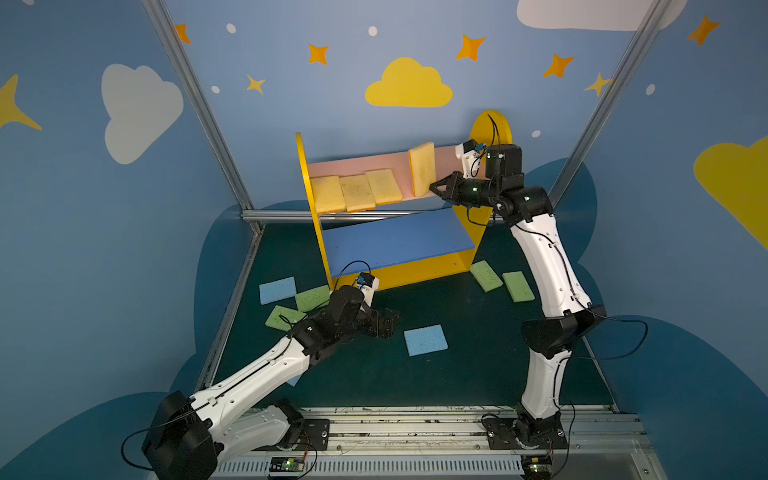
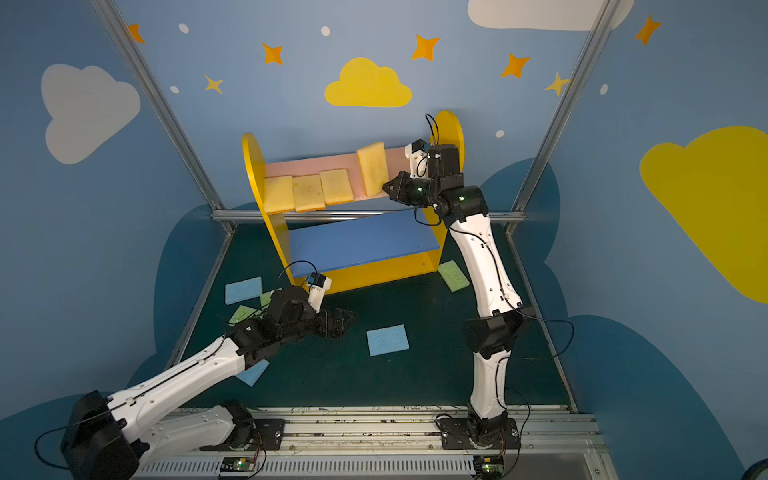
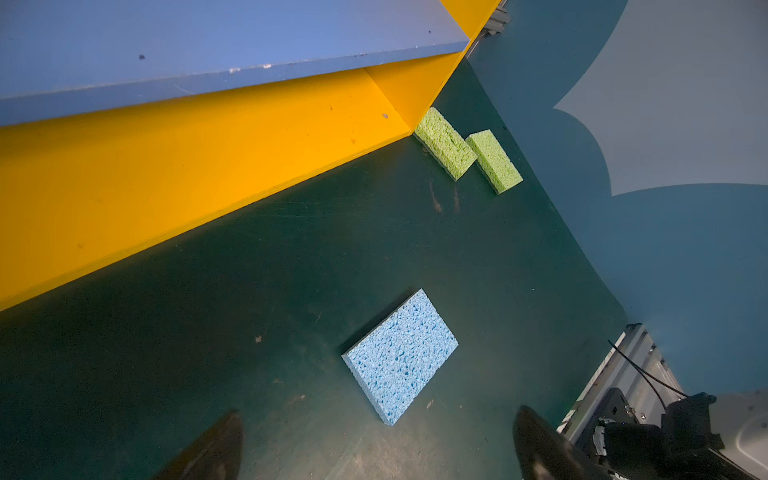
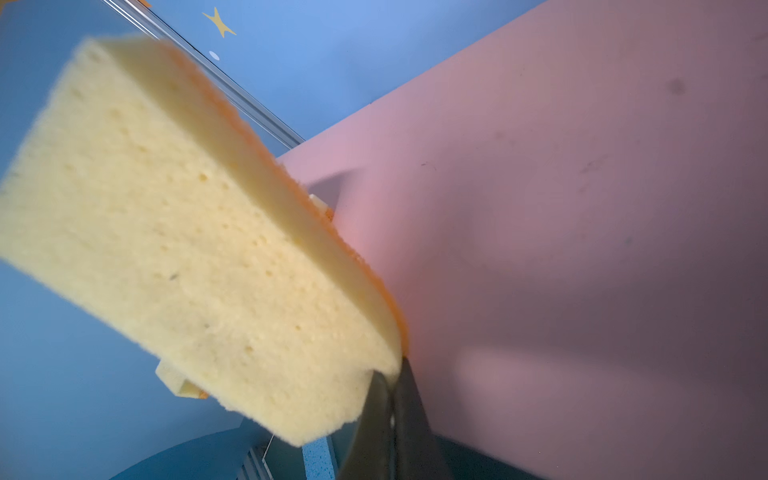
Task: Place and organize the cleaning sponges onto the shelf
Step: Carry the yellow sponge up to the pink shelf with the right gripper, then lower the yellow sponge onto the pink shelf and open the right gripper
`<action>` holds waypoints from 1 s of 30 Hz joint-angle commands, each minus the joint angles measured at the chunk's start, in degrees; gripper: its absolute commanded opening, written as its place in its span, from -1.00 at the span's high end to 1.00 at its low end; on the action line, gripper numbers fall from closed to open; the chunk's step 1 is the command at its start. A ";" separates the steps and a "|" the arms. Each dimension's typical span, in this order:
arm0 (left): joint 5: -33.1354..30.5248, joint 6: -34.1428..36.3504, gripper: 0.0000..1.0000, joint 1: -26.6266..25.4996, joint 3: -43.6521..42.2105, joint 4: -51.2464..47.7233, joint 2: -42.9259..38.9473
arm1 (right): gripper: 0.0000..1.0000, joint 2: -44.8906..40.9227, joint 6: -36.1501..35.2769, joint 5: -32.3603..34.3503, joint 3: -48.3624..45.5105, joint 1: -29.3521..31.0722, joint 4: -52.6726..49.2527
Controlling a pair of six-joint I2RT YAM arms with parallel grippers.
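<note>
On the worktop (image 1: 457, 374), the shelf (image 1: 415, 272) is stood at the back. Three yellow sponges (image 1: 357, 192) are laid flat on its pink board (image 1: 374, 164). A fourth sponge (image 1: 422, 168) is held upright over that board, pinched at a corner by the clenched right tool (image 1: 434, 187). The left tool (image 1: 390, 323) is spread wide over the worktop beside a blue sponge (image 1: 425, 340).

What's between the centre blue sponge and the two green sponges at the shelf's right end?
Nothing: bare green mat separates the blue sponge from the green sponges, shown in the left wrist view.
</note>
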 commanded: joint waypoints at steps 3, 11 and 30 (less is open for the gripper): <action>1.63 0.02 -1.00 1.00 -0.89 1.65 0.10 | 0.47 0.63 0.02 -0.81 1.46 0.33 0.12; 2.18 -0.42 -1.00 1.45 -1.65 2.26 0.08 | 0.16 -0.18 -1.33 -0.62 1.42 0.27 0.17; 2.47 -0.70 -0.99 1.63 -2.03 2.64 0.35 | -0.36 0.86 -12.08 15.95 4.07 3.55 -1.24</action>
